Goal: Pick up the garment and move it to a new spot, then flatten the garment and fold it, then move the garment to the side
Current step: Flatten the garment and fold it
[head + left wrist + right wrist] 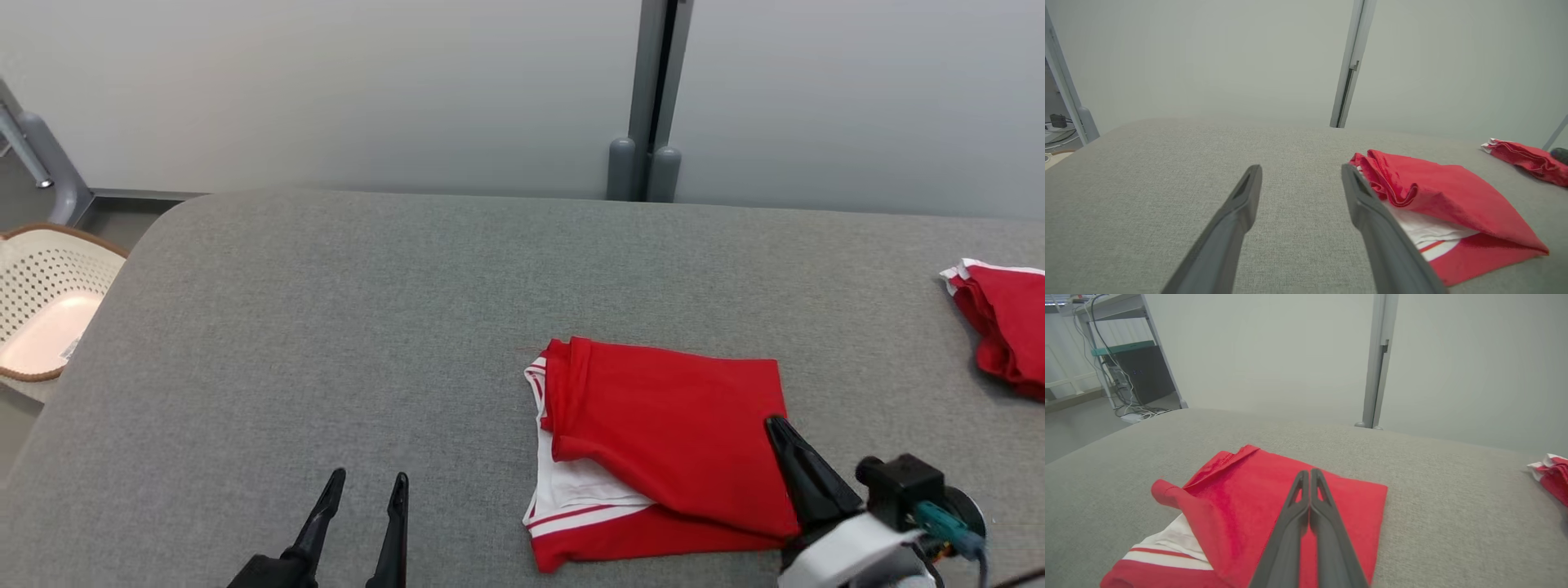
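Observation:
The garment (661, 433) is red with white trim and lies folded on the grey table (326, 327), right of centre. My right gripper (775, 425) is shut, its two fingers pressed together with nothing visible between them, and points over the garment's right edge. The right wrist view shows those closed fingertips (1310, 473) above the red cloth (1241, 506). My left gripper (367, 482) is open and empty over bare table, left of the garment. In the left wrist view its fingers (1301, 171) are spread wide, with the garment (1453, 196) just to their right.
A second red and white garment (1004, 327) lies bunched at the table's right edge. A perforated white basket (41, 302) stands off the table's left side. A grey post (645, 163) rises behind the far edge, against a pale wall.

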{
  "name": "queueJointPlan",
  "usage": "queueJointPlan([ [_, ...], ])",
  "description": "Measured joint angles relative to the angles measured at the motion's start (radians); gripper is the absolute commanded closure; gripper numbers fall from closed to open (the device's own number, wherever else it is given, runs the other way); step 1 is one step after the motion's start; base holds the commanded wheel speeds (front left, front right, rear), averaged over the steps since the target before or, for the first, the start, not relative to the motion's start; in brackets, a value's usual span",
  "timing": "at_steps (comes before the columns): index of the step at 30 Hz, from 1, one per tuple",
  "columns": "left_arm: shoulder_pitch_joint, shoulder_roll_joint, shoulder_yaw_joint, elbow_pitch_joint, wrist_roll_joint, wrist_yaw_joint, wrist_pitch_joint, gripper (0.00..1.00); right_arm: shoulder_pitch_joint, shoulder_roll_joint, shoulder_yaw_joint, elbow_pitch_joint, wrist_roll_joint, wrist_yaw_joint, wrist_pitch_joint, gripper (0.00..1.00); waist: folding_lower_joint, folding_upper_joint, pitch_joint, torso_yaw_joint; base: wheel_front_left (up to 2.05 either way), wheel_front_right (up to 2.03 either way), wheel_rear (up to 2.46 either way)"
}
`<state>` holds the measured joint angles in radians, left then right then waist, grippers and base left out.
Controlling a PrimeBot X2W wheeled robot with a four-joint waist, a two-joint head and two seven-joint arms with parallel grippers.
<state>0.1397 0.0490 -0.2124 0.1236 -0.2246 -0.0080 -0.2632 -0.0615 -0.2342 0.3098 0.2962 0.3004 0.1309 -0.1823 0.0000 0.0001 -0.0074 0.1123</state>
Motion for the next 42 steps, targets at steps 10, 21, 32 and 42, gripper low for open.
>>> queueJointPlan([
  [10, -0.047, 0.0, -0.05, 0.021, -0.025, -0.036, 0.0, 0.0, -0.349, -0.04, 0.318, 0.375, 0.079, 0.0, -0.034, 1.0, 0.0, 0.0, 0.074, 0.094, 0.0, 0.0, 0.0],
  [21, -0.074, 0.0, -0.068, 0.06, -0.033, -0.045, 0.0, 0.0, -0.397, 0.015, 0.599, 0.511, 0.279, 0.0, -0.077, 1.0, 0.0, 0.0, 0.107, 0.167, 0.0, 0.0, 0.0],
  [32, -0.077, 0.0, -0.057, 0.053, -0.037, -0.039, 0.0, 0.0, -0.338, 0.057, 0.63, 0.351, 0.358, 0.001, -0.078, 1.0, 0.0, 0.0, 0.073, 0.14, 0.0, 0.0, 0.0],
  [42, -0.014, -0.001, 0.031, -0.068, -0.05, -0.009, 0.0, 0.0, -0.079, 0.026, 0.141, -0.014, 0.071, 0.0, -0.079, 0.0, 0.0, 0.0, 0.01, 0.039, 0.0, 0.0, 0.0],
])
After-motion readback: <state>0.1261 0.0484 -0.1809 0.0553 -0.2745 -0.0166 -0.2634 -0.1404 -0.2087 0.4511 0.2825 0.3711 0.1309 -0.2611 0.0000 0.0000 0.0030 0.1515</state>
